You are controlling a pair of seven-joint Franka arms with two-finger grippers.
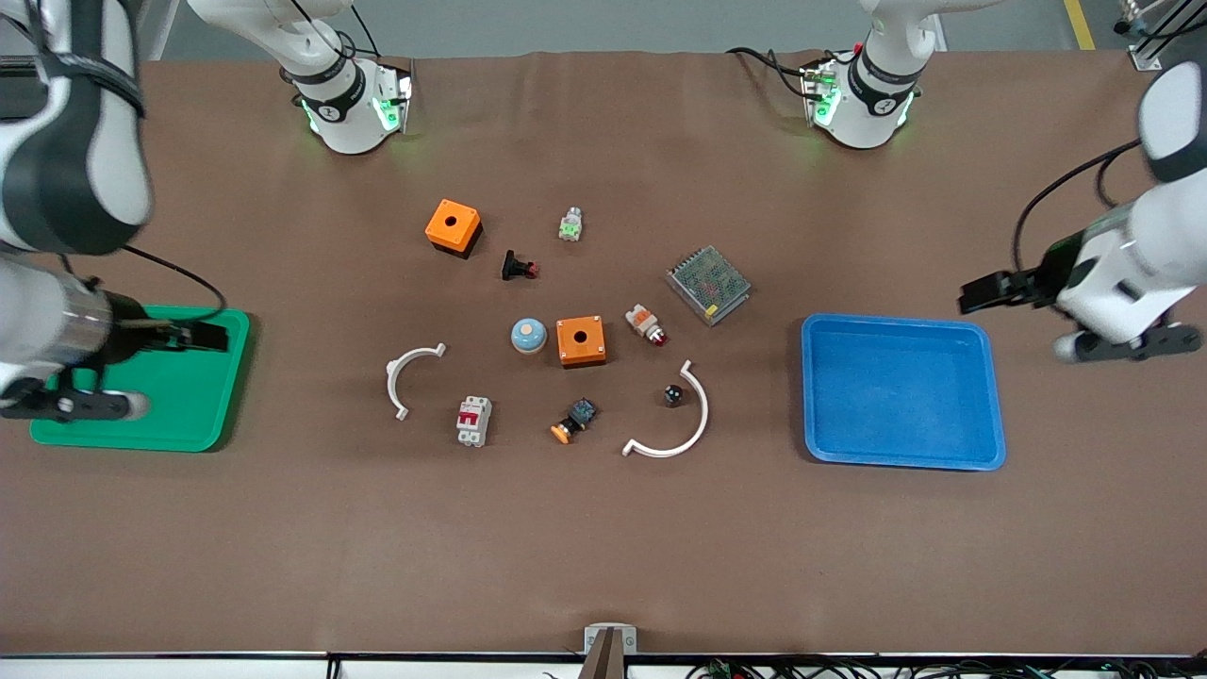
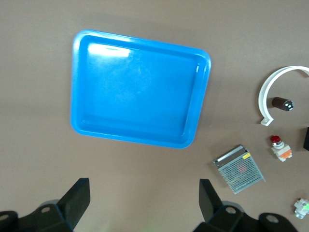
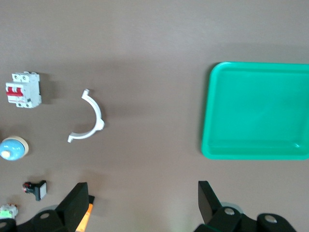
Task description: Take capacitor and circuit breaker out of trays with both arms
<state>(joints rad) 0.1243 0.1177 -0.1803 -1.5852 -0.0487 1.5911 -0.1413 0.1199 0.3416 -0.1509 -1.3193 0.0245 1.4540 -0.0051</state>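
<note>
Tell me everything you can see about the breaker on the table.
The breaker is a small white-grey rectangular block, plastic by its look, with two red switch levers side by side on its face. It lies on the brown table cover with its face up, nearer the front camera than the blue dome button, between a white curved clip and an orange-capped push button. Nothing touches it; neither gripper is near it.

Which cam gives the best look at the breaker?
Right wrist view: the breaker fills more of the picture, its red levers and white-grey body distinct. The front view shows the breaker whole but small, beside a white curved clip. The left wrist view doesn't show it.
</note>
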